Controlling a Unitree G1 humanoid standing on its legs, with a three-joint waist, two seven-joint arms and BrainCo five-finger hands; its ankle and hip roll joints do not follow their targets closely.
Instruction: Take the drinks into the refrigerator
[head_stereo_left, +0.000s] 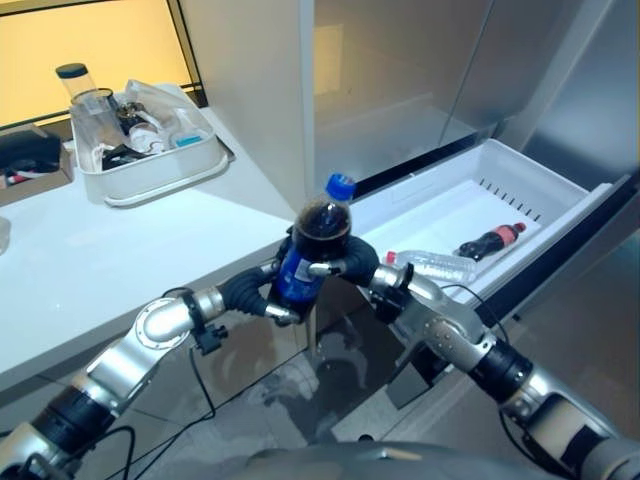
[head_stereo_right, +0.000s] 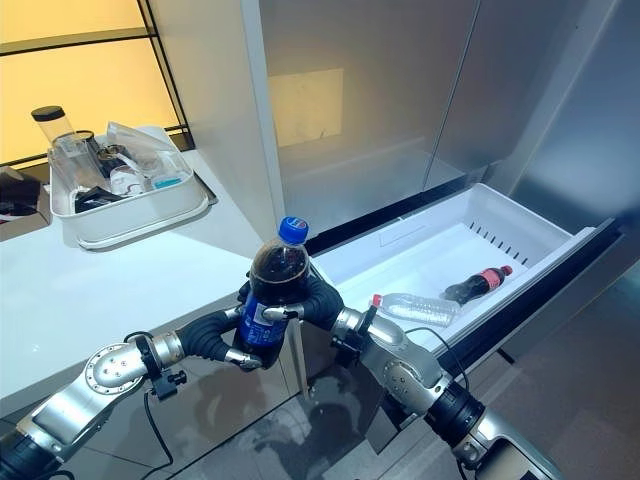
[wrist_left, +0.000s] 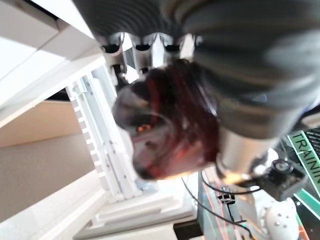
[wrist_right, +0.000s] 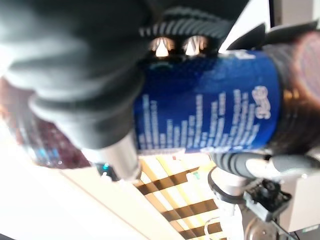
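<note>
From the left eye view, a white counter (head_stereo_left: 90, 255) runs along the robot's left, carrying a white tray (head_stereo_left: 150, 172) of clutter with a clear jar (head_stereo_left: 85, 105) at its end; ahead stands the grey refrigerator (head_stereo_left: 400, 70) with its white drawer (head_stereo_left: 470, 195) pulled open; in the drawer lie a dark cola bottle with a red cap (head_stereo_left: 490, 240) and a clear water bottle (head_stereo_left: 432, 265), near each other; in front of the drawer the blue-capped cola bottle (head_stereo_left: 315, 245) stands upright in the air, the left hand (head_stereo_left: 262, 290) and right hand (head_stereo_left: 352, 262) meeting on it from either side

The right eye view gives the same scene; the left hand's fingers curl round the bottle's blue label, while the right hand's dark cover presses against the right side, one of its silver fingertips in plain view across the front of the label

In the left wrist view the bottle's dark lower body is blurred, with silver fingers (wrist_left: 135, 57) wrapped over it

The right wrist view shows the blue label close up; its own fingers are hard to make out
</note>
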